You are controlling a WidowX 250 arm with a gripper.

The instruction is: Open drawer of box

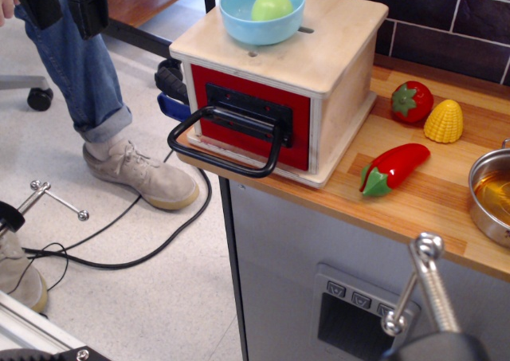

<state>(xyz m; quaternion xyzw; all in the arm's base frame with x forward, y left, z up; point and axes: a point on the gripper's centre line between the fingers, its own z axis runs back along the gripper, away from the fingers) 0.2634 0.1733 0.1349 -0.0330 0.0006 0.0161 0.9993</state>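
Note:
The box [335, 50] is a pale plywood cube standing on the left end of the wooden counter, with its base plate overhanging the edge. Its drawer [299, 126] has a red front that sits flush with the wood, so it looks shut. A large black loop handle [227, 162] sticks out from a black plate toward the lower left. My gripper [425, 285] shows only as a dark body at the top left, well to the left of the handle. Its jaws are visible.
A blue bowl [239, 26] holding a green ball [271, 6] sits on top of the box. A toy red pepper [394, 168], tomato [412, 102] and corn [444, 121] lie right of the box. A steel pot [490, 198] is at the right edge. A grey button panel [355, 301] sits below the counter. A person's legs [88, 82] and cables [119, 249] are at left.

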